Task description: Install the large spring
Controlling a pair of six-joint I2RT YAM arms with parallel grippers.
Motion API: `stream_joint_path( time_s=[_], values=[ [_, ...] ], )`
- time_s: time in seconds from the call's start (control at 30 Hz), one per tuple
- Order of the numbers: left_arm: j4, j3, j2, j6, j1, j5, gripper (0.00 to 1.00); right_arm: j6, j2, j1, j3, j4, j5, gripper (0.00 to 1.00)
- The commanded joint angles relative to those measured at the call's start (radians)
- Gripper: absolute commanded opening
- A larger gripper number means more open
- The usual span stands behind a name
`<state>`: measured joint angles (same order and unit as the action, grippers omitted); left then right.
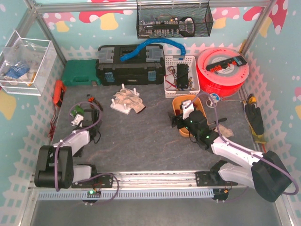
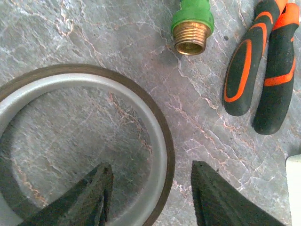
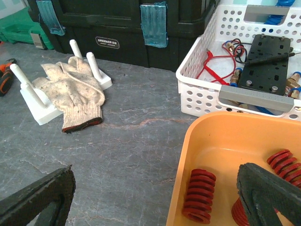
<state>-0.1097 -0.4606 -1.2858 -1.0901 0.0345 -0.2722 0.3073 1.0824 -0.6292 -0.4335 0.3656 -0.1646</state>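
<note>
Several red springs [image 3: 200, 195] lie in orange bin [image 3: 225, 141], just ahead of right tool [image 3: 157, 197], jaws wide apart, nothing held. Jaws of left tool [image 2: 148, 193] apart, astride tape roll [image 2: 162, 141] rim. No spring grasped yet; pick, carry, install all remain.

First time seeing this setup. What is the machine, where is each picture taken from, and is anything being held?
Two robot arms are bolted at a table's near edge, each ending in a two-finger claw. One picture looks down from above; the others come from cameras on each wrist. The left claw is open, straddling the rim of a tape ring, near pliers and a green fitting. The right claw is open and empty at an orange tray holding red springs. Nothing is held.
</note>
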Motion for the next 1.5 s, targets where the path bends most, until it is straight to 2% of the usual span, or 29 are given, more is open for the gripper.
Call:
stream_joint_path(
  time_s=[0.0, 0.13, 0.27, 0.4, 0.53, 0.67, 0.8, 1.0, 1.17, 1.3, 1.47],
  values=[
    [-0.036, -0.011, 0.043, -0.01, -0.005, -0.035, 0.52, 0.009, 0.004, -0.004, -0.005, 0.007, -0.013, 0.93],
    [-0.035, -0.03, 0.101, 0.049, -0.005, -0.019, 0.63, 0.009, 0.007, -0.004, -0.005, 0.009, -0.012, 0.93],
    [-0.01, -0.073, 0.157, 0.208, 0.0, 0.06, 0.74, 0.009, 0.012, -0.005, -0.012, 0.017, 0.011, 0.94],
    [0.075, -0.082, 0.215, 0.324, 0.035, 0.161, 0.98, 0.021, 0.033, -0.005, -0.067, -0.026, 0.075, 0.93],
    [0.218, -0.053, 0.254, 0.431, 0.07, 0.338, 0.99, 0.062, 0.087, -0.004, -0.143, -0.081, 0.128, 0.89],
    [0.378, -0.019, 0.253, 0.54, 0.167, 0.418, 0.99, 0.097, 0.196, -0.012, -0.229, -0.098, 0.192, 0.77],
    [0.449, 0.013, 0.233, 0.588, 0.24, 0.4, 0.99, 0.095, 0.33, -0.05, -0.352, -0.136, 0.177, 0.62],
    [0.599, 0.161, 0.279, 0.547, 0.243, 0.396, 0.99, 0.108, 0.536, -0.095, -0.499, -0.126, 0.143, 0.49],
    [0.692, 0.254, 0.309, 0.557, 0.243, 0.365, 0.99, 0.113, 0.734, -0.11, -0.616, -0.126, 0.14, 0.44],
    [0.623, 0.206, 0.307, 0.597, 0.237, 0.286, 0.99, 0.099, 0.845, -0.113, -0.684, -0.103, 0.147, 0.39],
    [0.646, 0.243, 0.354, 0.592, 0.235, 0.252, 0.99, 0.057, 0.95, -0.113, -0.811, -0.135, 0.148, 0.39]
  ],
)
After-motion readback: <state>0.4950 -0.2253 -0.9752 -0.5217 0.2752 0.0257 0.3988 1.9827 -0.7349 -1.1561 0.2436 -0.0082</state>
